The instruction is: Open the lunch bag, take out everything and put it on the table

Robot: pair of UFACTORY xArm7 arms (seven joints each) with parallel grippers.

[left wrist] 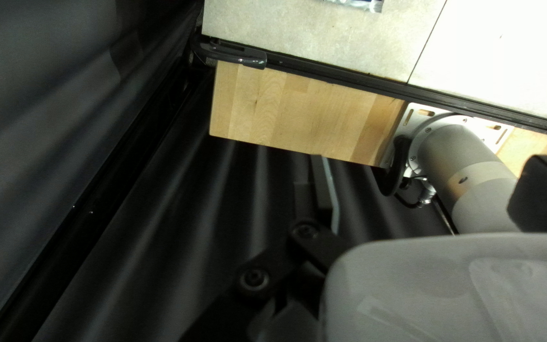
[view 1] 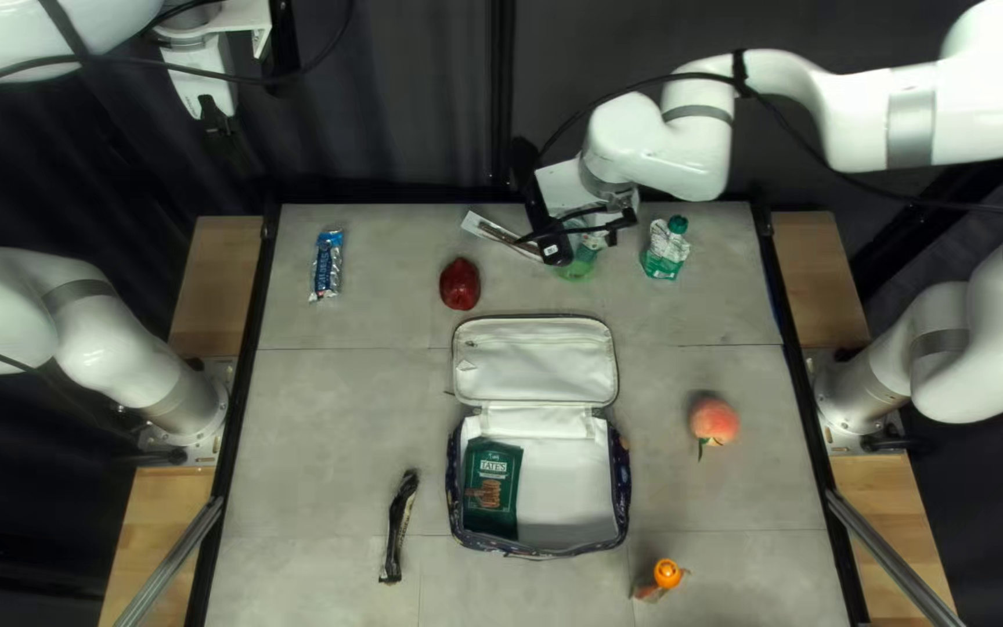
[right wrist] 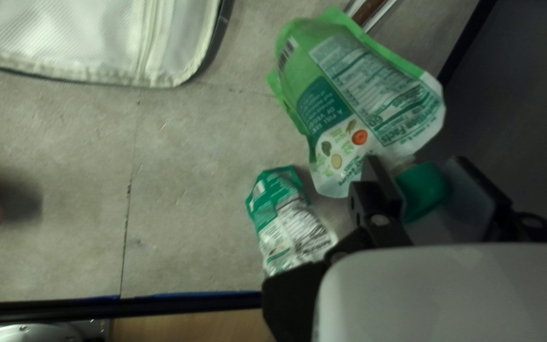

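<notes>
Lunch bag [view 1: 575,488] sits open at the near middle of the worktop [view 1: 336,418], lid flipped back toward the far side, and a green cookie packet [view 1: 493,488] lies inside along its left wall. On the far side, the right hand [right wrist: 420,194] is clamped on the teal cap of a green pouch [right wrist: 349,95], with a second pouch [view 1: 665,248] just to its right. Around the bag are a red fruit [view 1: 460,283], a blue wrapped bar [view 1: 327,264] far left, a peach [view 1: 714,421] on the right, a dark wrapped bar [view 1: 399,525] near left and an orange-capped pouch [view 1: 660,579] near right. The left hand [view 1: 208,109], fingers spread and empty, hangs high off the far left corner.
</notes>
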